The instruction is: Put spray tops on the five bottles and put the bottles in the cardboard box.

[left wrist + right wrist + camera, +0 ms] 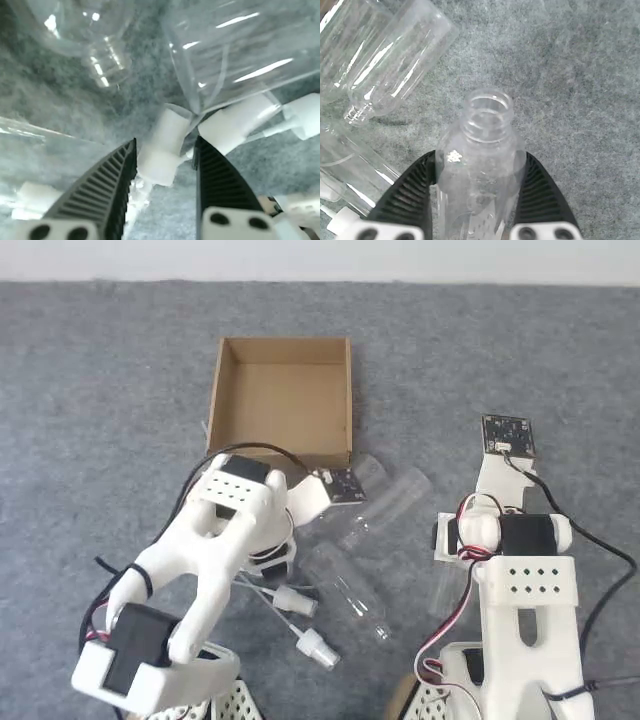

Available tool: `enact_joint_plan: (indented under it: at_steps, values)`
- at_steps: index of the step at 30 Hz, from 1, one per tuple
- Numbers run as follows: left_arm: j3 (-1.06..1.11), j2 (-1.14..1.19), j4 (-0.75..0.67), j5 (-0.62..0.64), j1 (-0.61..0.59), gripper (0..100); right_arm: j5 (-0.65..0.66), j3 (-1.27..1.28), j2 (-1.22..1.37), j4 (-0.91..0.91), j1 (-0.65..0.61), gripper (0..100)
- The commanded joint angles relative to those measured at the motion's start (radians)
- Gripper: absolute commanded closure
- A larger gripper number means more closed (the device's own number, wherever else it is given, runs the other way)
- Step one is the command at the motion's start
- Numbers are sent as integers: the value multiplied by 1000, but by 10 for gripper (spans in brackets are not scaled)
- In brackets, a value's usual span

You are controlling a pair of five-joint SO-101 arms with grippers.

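Note:
My left gripper [165, 142] stands open around a white spray top [161, 152] that lies on the grey carpet. The top sits nearer one finger [112, 177], with a gap to the other. More white spray tops [235, 125] lie beside it, under clear bottles [235, 45]. My right gripper [479, 158] is shut on a clear bottle [482, 150], whose open neck points toward the camera. The high view shows the cardboard box [226, 380] at the back, with nothing in it, and clear bottles [395, 495] lying between the arms.
Two spray tops with dip tubes [297, 600] [318, 647] lie near the left arm's base. Other bottles [400, 60] lie on the carpet beside the held one. Bare carpet extends left of the box and at the far right [590, 390].

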Motion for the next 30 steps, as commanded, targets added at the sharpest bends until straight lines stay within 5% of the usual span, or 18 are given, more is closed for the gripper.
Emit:
enact_joint_plan:
  at_steps: [1,9,30]
  values:
    - [35,-5,-52,-8,6,825,18,-11,-35,-18,15,972]
    - [76,-9,-107,-3,8,892,18,-11,-35,-18,15,972]
    - [-122,-8,146,103,8,949,18,-9,-35,-15,15,972]
